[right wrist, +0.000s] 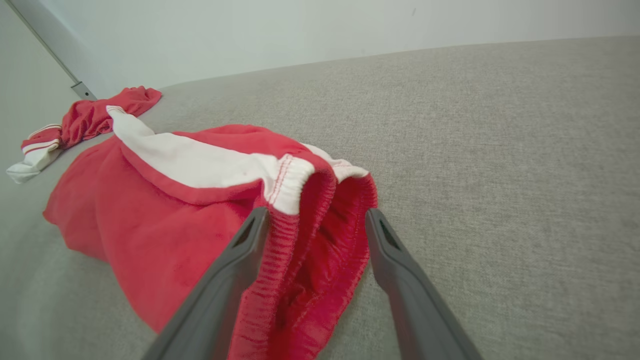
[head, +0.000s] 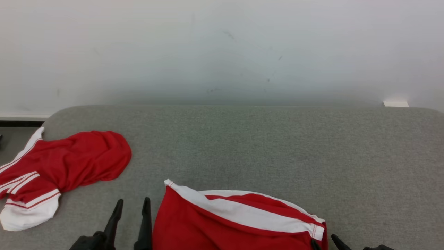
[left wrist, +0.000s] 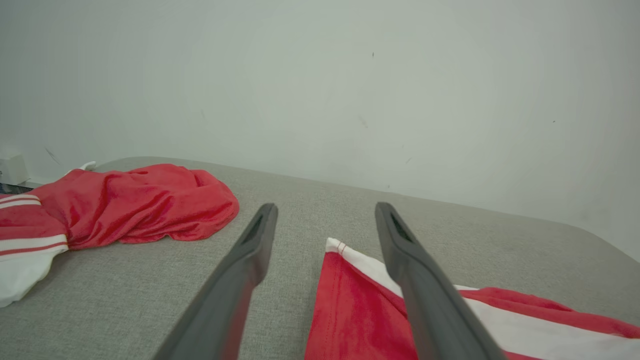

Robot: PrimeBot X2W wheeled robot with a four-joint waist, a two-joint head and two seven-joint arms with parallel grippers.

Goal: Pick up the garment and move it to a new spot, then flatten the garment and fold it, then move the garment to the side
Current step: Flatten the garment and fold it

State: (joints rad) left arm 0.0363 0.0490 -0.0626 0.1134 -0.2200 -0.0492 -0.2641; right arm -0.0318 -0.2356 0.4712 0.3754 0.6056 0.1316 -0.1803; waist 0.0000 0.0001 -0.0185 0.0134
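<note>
The garment [head: 215, 229] is a pair of red shorts with a white side stripe, lying crumpled at the near edge of the grey padded surface [head: 277, 146]. My left gripper [head: 133, 201] is open just left of it. In the left wrist view the left gripper [left wrist: 325, 207] hangs above the garment's [left wrist: 350, 310] white-tipped corner, holding nothing. My right gripper [head: 324, 239] is at the garment's right end. In the right wrist view the right gripper [right wrist: 316, 212] is open, with the garment's [right wrist: 175, 225] red elastic waistband lying between the two fingers.
A second red garment [head: 69, 163] with white striped cuffs lies bunched at the surface's left edge, also visible as a red heap [left wrist: 140, 205] and far off as a small bundle [right wrist: 85, 120]. A pale wall rises behind. A small white block [head: 395, 103] sits at the far right edge.
</note>
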